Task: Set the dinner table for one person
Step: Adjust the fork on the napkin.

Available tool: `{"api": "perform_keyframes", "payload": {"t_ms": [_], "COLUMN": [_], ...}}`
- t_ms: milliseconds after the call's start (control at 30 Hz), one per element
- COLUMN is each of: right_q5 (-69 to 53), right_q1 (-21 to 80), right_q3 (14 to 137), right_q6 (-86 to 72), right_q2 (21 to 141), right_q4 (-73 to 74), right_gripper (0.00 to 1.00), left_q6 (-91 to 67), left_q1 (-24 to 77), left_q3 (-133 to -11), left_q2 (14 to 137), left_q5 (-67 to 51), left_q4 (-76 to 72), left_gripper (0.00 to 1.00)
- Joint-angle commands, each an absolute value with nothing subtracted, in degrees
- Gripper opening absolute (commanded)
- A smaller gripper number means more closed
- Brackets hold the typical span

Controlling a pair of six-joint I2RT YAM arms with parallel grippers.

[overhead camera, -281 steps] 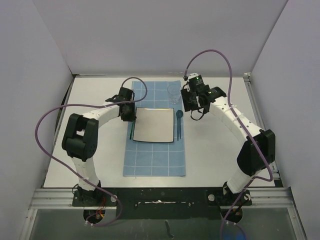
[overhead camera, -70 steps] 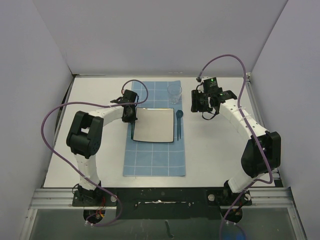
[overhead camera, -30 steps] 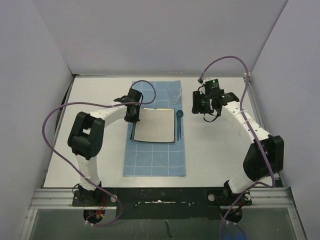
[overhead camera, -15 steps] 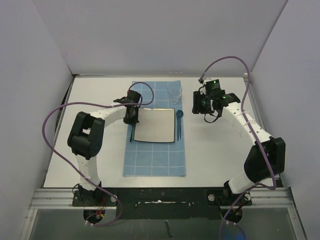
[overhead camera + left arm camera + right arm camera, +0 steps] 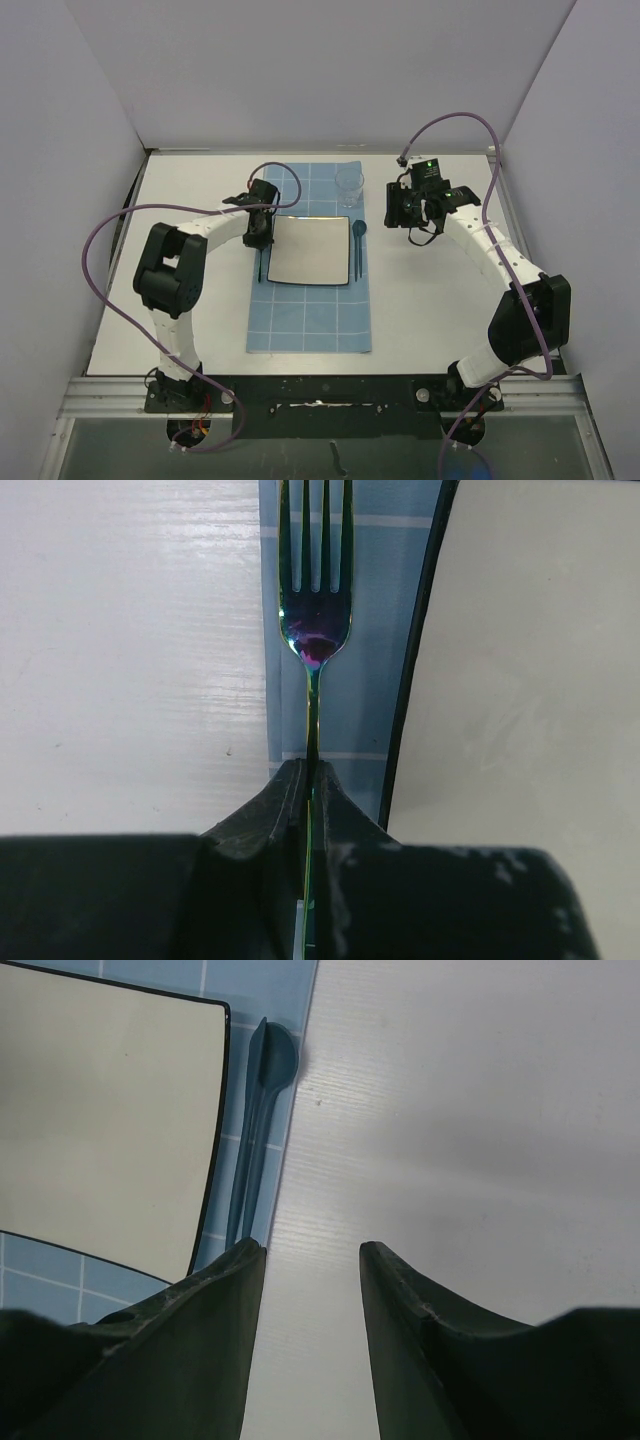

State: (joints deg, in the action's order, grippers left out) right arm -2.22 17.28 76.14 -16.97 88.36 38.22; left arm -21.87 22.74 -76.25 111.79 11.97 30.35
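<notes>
Two sets of jaws work over the counter [image 5: 430, 300], a wide, flat white slab that fills the workspace from 9 to 3 o'clock and carries everything. It looks rigid and fixed, with nothing on it to take hold of. Judging by its sheen it is smooth, so cutlery would likely skid on it, while the blue mat [image 5: 308, 320] at its middle is soft and could wrinkle if dragged.

On the mat sits a square plate [image 5: 310, 250] with a dark rim. A teal spoon [image 5: 357, 245] lies at the plate's 3 o'clock and a clear glass [image 5: 349, 185] stands near its 1 o'clock.

The left jaws are clenched on the stem of a fork [image 5: 314, 590], not far behind the tines, which point away from the wrist. The fork is in the narrow strip of mat at the plate's 9 o'clock, just beside the rim. Whether it rests on the cloth or hangs just above it I cannot tell. It is thin, stiff, glossy metal, probably light and slippery, so a stem grip suits it.

The right jaws stand released, holding nothing, over bare counter at the spoon's 3 o'clock.
</notes>
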Motion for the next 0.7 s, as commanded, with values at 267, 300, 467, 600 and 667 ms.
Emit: {"api": "perform_keyframes", "payload": {"t_ms": [267, 300, 467, 600, 667], "right_q5": [-2.5, -2.5, -2.5, -2.5, -2.4], "right_q1": [17.1, 17.1, 17.1, 16.9, 17.0], "right_q3": [77.0, 77.0, 76.6, 75.9, 75.7], "right_q6": [-16.9, -16.9, -16.9, -17.0, -17.0], "right_q2": [85.1, 85.2, 85.0, 84.7, 84.5], "right_q4": [37.4, 37.4, 37.3, 37.0, 37.0], "right_gripper": [0.43, 0.43, 0.44, 0.43, 0.44], "left_q6": [-23.0, -23.0, -23.1, -23.0, -22.9], "left_q1": [22.6, 22.6, 22.6, 22.7, 22.9], "left_q3": [-77.2, -77.0, -76.7, -76.6, -76.4], "left_q2": [114.0, 113.9, 113.9, 113.8, 113.5], "left_q5": [12.0, 12.1, 12.3, 12.5, 13.3], "left_q4": [29.2, 29.2, 29.3, 29.4, 29.2], "left_gripper": [0.0, 0.0, 0.0, 0.0, 0.0]}}
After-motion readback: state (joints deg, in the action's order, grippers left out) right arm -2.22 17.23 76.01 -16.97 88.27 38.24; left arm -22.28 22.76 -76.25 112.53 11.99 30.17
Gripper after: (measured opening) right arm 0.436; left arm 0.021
